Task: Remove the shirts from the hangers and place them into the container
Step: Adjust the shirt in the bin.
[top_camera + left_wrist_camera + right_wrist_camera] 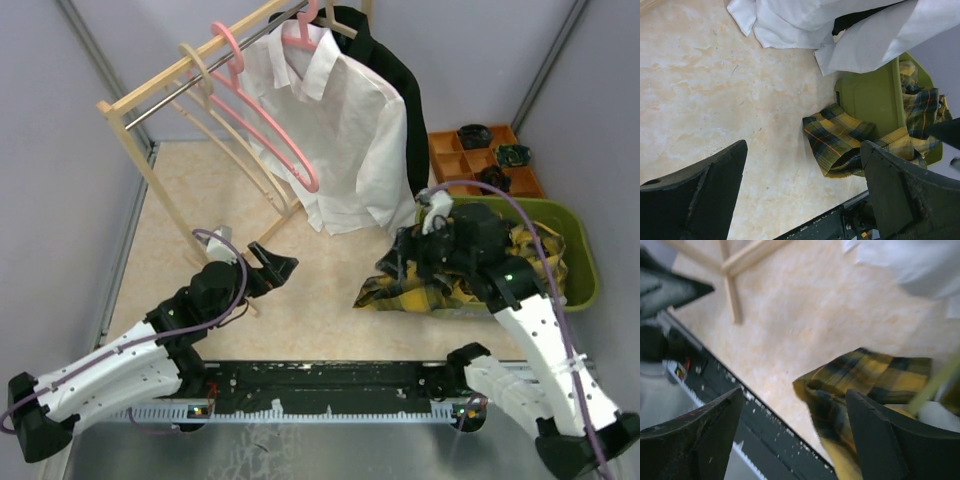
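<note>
Yellow plaid shirt [875, 370] | over container [592, 265] rim | beneath right end effector [795, 395]

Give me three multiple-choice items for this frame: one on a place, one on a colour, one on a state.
1. Relative to the basket and the table, the plaid shirt lies:
A. wholly inside the basket
B. partly in the basket, spilling over its rim onto the table
C. wholly on the table

2. The hanger carrying the white shirt is:
A. pink
B. blue
C. black

3. The left end effector is:
A. open and empty
B. shut on the hanger
C. shut on the white shirt

Answers:
1 B: the plaid cloth crosses the basket's left rim and ends on the table.
2 A: a pink hook and shoulder show at the collar.
3 A: its fingers stand wide apart, with nothing between them.
</note>
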Controlling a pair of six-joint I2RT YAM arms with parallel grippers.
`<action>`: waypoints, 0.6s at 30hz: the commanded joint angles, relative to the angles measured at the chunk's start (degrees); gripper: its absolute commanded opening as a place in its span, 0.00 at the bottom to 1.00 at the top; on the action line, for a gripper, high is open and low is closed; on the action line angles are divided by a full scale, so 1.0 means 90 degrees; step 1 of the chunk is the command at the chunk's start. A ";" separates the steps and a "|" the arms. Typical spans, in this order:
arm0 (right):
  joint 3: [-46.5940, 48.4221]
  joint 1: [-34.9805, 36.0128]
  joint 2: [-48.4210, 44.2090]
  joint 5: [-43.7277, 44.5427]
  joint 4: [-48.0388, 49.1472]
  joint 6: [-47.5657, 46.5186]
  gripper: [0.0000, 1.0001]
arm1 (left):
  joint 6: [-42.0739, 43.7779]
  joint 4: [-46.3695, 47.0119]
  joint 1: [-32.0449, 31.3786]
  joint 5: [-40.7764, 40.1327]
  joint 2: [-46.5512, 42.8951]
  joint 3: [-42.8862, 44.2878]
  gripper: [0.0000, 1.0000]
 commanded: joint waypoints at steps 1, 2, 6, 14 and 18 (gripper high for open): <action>0.0138 0.1719 0.0486 0.1278 -0.0444 -0.0332 0.85 | 0.0107 0.0162 -0.0001 0.0115 0.0091 0.0077 0.99; 0.0176 0.2058 0.0657 0.1682 -0.0494 -0.0281 0.87 | 0.0098 0.0157 -0.0004 0.0120 0.0088 0.0079 0.99; 0.0354 0.2919 0.1367 0.2224 -0.0669 -0.0302 0.97 | 0.0080 0.0095 -0.0008 0.0080 0.0013 0.0080 0.99; 0.0531 0.4336 0.2826 0.4252 -0.0864 -0.0629 0.99 | 0.0042 0.0024 -0.0003 -0.0016 -0.0064 0.0090 0.99; 0.0321 0.4420 0.2971 0.4379 -0.0357 -0.1262 0.99 | 0.0075 0.0019 -0.0004 -0.0024 -0.0071 0.0066 0.99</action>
